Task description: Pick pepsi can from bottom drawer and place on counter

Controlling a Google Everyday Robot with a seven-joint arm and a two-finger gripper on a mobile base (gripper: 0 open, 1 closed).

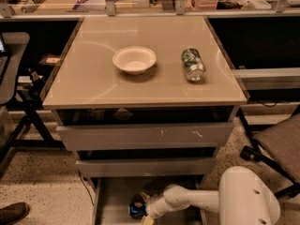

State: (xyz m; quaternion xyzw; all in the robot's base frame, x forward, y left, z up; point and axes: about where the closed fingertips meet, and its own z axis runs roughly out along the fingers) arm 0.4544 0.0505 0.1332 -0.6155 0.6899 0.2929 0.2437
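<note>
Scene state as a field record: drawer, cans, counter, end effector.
bottom drawer: pulled open
pepsi can: inside the bottom drawer, near its middle
end effector: low in the bottom drawer, at the pepsi can's right side; contact unclear
counter: holds a white bowl and a green-and-silver can
green-and-silver can pose: lying on its side, right of the white bowl, apart from it

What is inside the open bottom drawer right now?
A small blue pepsi can lies in the shallow grey bottom drawer, the gripper of the white arm beside it. That arm covers the drawer's right side.
</note>
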